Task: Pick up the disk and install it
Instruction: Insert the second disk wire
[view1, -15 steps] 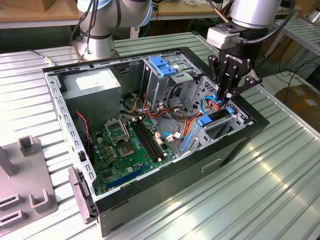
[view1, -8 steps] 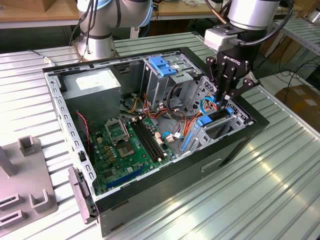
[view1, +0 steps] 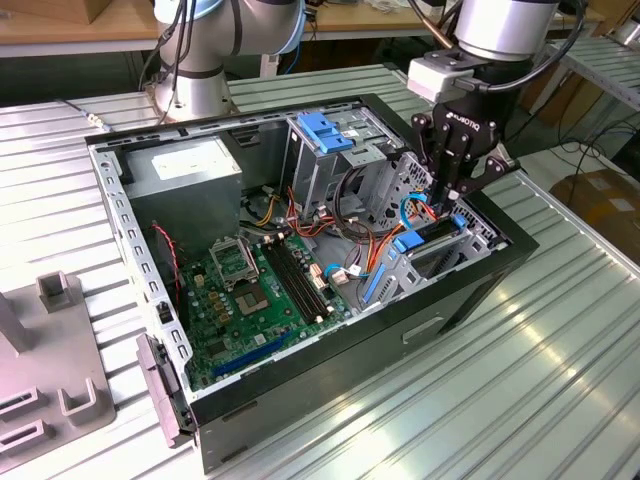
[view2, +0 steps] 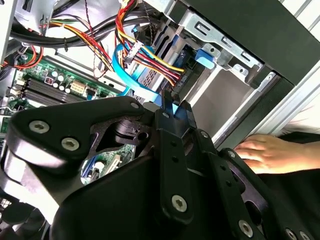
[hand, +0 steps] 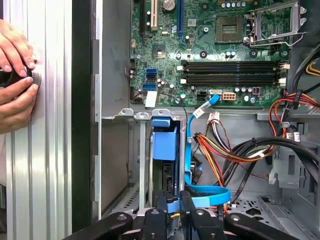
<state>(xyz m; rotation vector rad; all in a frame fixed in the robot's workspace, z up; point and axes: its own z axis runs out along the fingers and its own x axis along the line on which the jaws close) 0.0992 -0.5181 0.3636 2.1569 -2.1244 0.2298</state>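
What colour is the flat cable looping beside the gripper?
Light blue flat cable, clearest in the first wrist view, next to the gripper.

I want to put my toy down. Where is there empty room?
The ribbed metal table is bare beside the black computer case. Inside, it is crowded: wires and a green board, with the pincer low at the drive bay.

Bright, even light; glaring tabletop (view1: 480, 380)
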